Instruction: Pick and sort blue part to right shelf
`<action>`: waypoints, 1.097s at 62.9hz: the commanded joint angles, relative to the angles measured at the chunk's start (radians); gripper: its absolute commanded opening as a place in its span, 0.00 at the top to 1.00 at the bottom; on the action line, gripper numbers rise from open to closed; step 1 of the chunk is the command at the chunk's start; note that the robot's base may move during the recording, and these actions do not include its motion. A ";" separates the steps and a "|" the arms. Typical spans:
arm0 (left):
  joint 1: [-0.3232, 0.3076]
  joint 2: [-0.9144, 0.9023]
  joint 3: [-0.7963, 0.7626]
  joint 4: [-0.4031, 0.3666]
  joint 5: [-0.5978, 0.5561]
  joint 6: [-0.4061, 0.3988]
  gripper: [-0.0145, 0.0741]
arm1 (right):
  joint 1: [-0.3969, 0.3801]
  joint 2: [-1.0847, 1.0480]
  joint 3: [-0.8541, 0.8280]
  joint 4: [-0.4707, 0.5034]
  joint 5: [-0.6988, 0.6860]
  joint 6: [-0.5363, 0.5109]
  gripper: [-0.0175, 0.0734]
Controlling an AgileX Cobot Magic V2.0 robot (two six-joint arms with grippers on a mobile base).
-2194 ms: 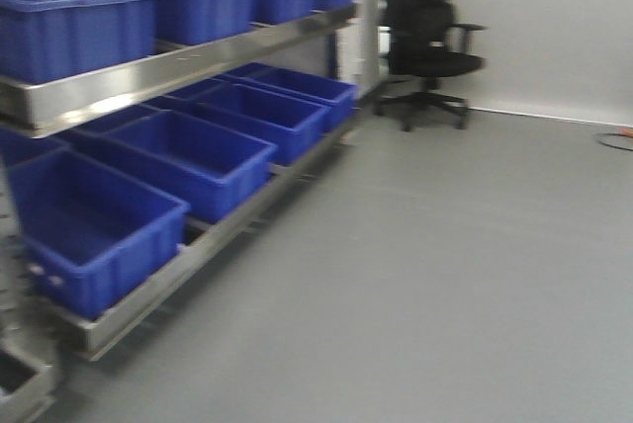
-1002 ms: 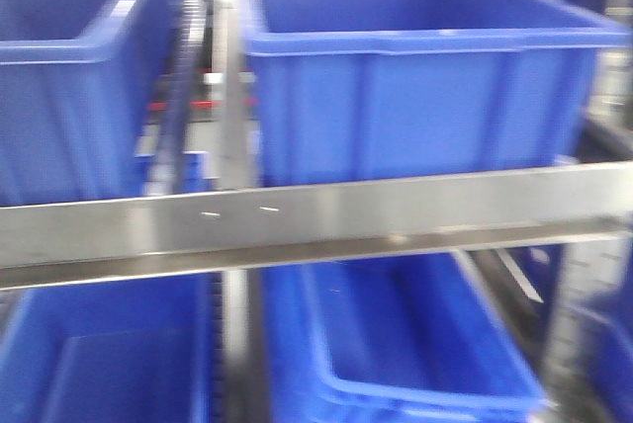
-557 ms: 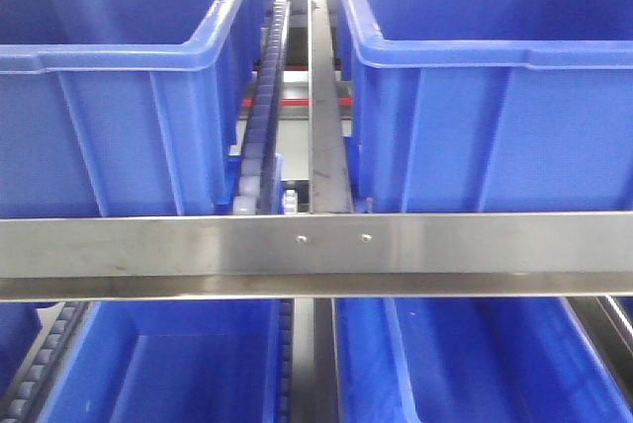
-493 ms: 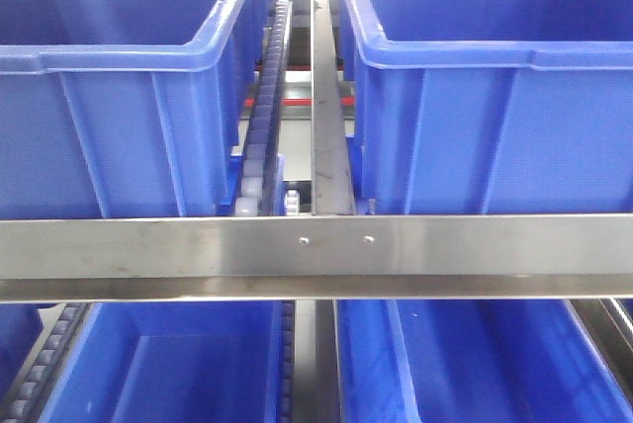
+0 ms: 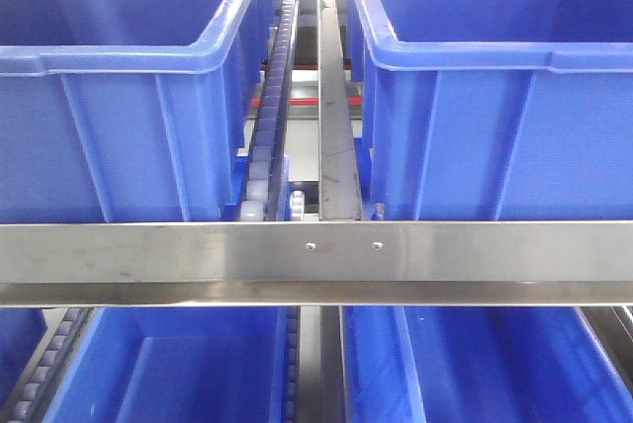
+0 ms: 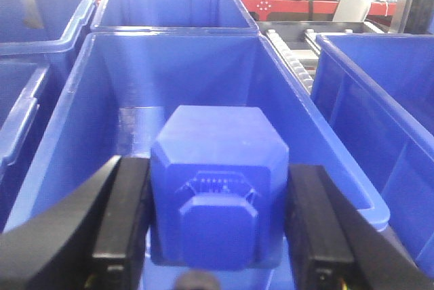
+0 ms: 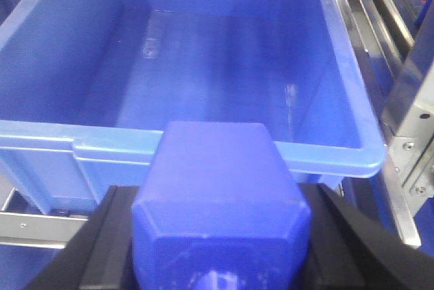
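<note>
The steel shelf rail (image 5: 316, 250) crosses the front view, hiding the bases of two upper bins (image 5: 129, 59). The left gripper (image 6: 217, 225) pinches a blue part (image 6: 217, 168) over a long bin (image 6: 319, 134), blocking much of its floor. The right gripper (image 7: 220, 239) clamps a second blue part (image 7: 220, 168), its lower end cropped, before a wide bin's (image 7: 325, 158) near rim

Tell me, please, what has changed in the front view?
The view swung from an oblique look along the rack, past grey floor and a black chair, to face two large blue plastic bins behind the steel shelf rail. The bins themselves stayed put.
</note>
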 commanded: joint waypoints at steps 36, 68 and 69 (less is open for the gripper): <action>-0.001 0.006 -0.030 -0.006 -0.094 -0.001 0.50 | -0.008 0.001 -0.032 -0.007 -0.093 -0.009 0.48; -0.001 0.006 -0.030 -0.006 -0.094 -0.001 0.50 | -0.008 0.001 -0.032 -0.007 -0.093 -0.009 0.48; -0.001 0.006 -0.030 -0.006 -0.094 -0.001 0.50 | -0.008 0.001 -0.032 -0.007 -0.093 -0.009 0.48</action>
